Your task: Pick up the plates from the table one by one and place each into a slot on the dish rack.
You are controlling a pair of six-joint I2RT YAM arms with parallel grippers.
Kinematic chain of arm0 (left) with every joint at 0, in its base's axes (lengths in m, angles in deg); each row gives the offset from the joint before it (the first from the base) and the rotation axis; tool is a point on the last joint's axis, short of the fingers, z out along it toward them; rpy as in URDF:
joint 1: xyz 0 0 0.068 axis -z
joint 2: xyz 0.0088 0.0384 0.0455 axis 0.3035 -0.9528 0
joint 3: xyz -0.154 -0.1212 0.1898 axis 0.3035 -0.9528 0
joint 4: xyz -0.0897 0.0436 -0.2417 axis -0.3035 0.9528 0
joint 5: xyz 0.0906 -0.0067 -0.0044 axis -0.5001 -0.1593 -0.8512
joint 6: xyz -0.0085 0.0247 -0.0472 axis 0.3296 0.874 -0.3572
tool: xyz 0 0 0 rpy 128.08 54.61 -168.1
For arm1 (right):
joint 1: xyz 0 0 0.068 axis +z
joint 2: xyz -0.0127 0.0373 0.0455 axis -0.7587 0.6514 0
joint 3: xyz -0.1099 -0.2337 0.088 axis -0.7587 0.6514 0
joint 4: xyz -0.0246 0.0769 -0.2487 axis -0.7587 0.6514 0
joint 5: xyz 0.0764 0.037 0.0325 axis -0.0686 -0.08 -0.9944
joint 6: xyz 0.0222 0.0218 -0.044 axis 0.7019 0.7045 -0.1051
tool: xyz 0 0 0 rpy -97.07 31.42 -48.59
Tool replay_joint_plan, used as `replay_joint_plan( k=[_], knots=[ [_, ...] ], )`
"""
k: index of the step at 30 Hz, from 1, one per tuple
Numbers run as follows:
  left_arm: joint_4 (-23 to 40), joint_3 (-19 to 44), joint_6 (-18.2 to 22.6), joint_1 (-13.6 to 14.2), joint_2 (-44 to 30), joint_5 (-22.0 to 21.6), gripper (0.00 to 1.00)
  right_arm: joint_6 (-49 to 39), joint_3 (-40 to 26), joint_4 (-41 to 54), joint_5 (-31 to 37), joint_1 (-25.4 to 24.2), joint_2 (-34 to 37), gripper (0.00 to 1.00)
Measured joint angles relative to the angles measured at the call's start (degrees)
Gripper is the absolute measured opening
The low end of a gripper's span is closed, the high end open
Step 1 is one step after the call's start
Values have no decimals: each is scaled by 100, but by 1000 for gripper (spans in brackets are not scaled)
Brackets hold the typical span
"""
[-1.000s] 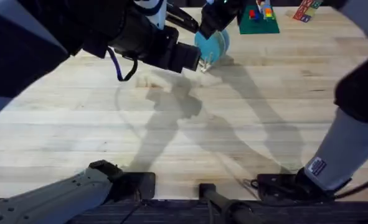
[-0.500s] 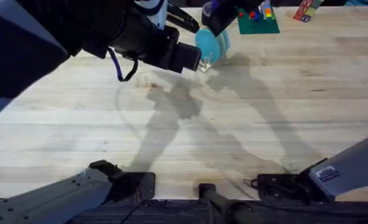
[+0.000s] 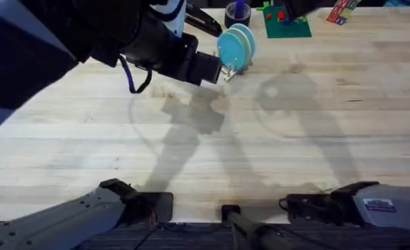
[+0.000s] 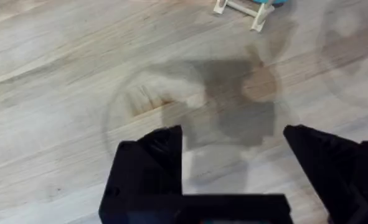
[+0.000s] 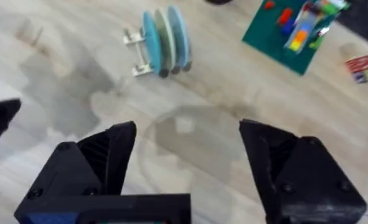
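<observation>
standing in the dish rack, plates lie beyond the open right tool.

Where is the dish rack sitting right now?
The dish rack stands at the far middle of the table in the overhead view, with three plates upright in it. The green block board lies just right, the left arm just left.

Smooth plastic plates in a wooden rack on matt plank table.
</observation>
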Motion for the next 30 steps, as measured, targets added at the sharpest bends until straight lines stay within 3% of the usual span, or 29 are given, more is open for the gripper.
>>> replay_joint_plan(
  k=[7,14,20,30],
  knots=[
    [25,0,0,0,126,-4,993,42,1586,-548,-179,115,-772,994],
    [429,0,1,0,612,-47,993,54,2768,-872,-229,608,-1631,994],
    [531,0,2,0,634,-82,993,63,3026,-915,-249,963,-1797,994],
    [532,0,2,0,634,-87,993,83,3028,-911,-247,997,-1797,995]
  ],
)
